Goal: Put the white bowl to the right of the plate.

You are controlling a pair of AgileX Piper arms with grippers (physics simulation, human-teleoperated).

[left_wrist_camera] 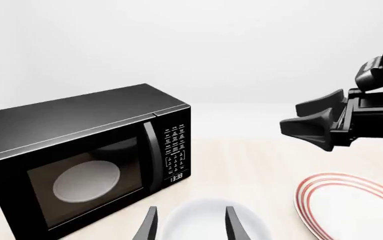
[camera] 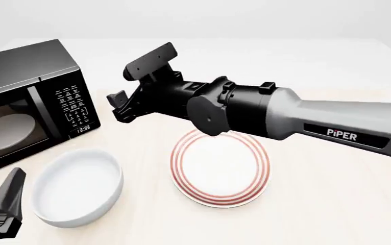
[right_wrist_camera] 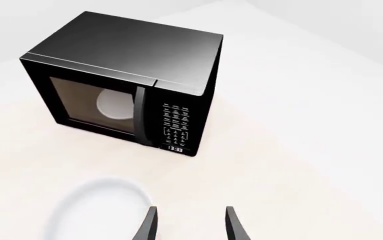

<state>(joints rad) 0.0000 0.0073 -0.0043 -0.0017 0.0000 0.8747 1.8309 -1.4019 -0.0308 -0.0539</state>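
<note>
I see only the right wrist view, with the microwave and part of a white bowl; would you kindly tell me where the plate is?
Observer: The plate lies on the table to the right of the white bowl, with a gap between them.
Operator: Thank you. Is anything holding the bowl?
Observer: No. The left gripper is open, low beside the bowl's left edge.
Operator: And where does my arm hang?
Observer: The right gripper hangs above the table beyond the plate, pointing towards the microwave.
</note>
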